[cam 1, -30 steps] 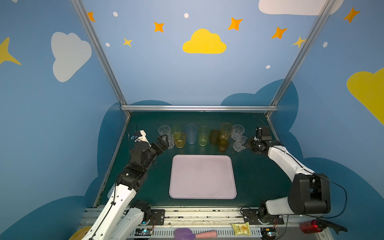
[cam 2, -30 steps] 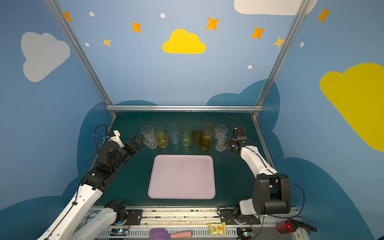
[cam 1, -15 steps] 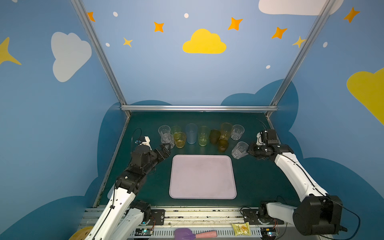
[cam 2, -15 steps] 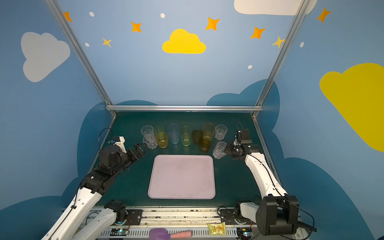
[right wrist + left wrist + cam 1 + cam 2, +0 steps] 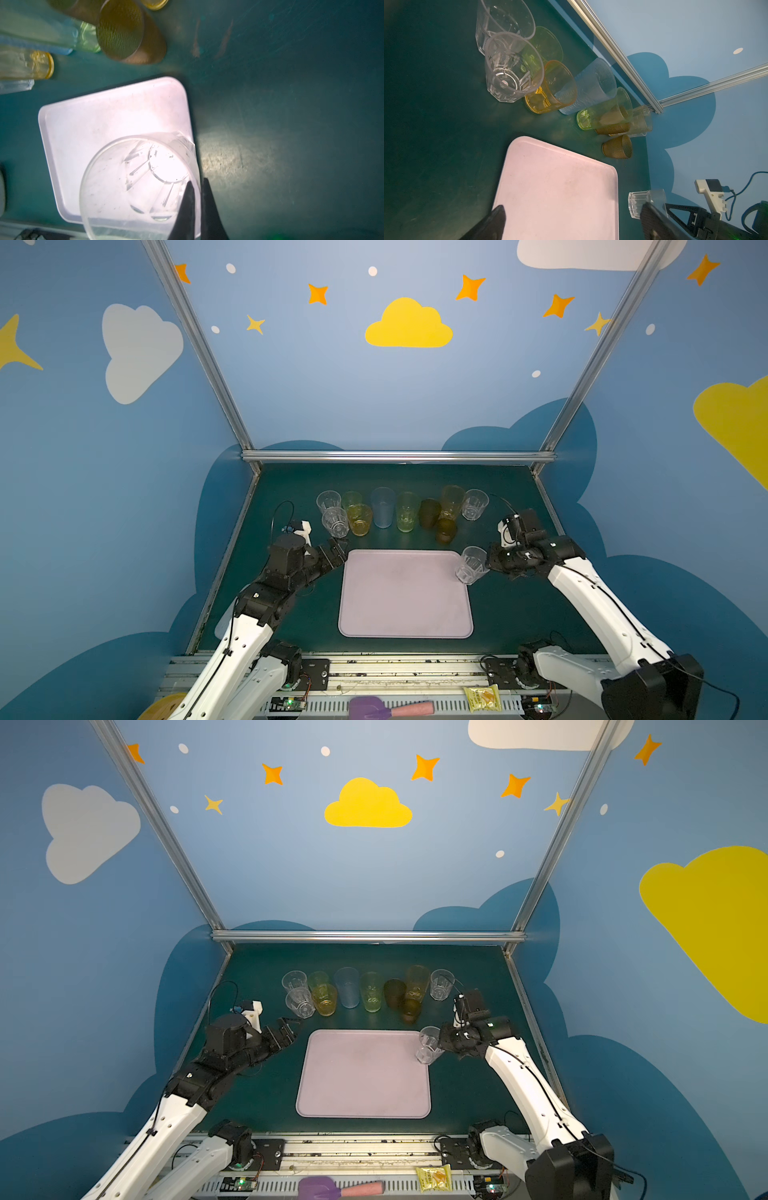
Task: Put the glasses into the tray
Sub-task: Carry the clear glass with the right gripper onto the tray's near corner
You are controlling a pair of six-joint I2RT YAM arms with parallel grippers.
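Pinching the wall of a clear glass (image 5: 471,568), the right gripper (image 5: 485,567) is clamped on it over the tray's (image 5: 403,614) far right corner. The glass seems to hang just above the tray, though that is hard to judge. The left gripper (image 5: 336,549), jaws spread and empty, sits beside the far left corner. Ten other glasses (image 5: 382,508) stand behind the tray.

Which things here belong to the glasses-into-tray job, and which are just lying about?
Job:
tray
clear glass, pinched by the right gripper at the tray's corner
ten glasses in the back row

Lying about:
purple spatula
yellow packet
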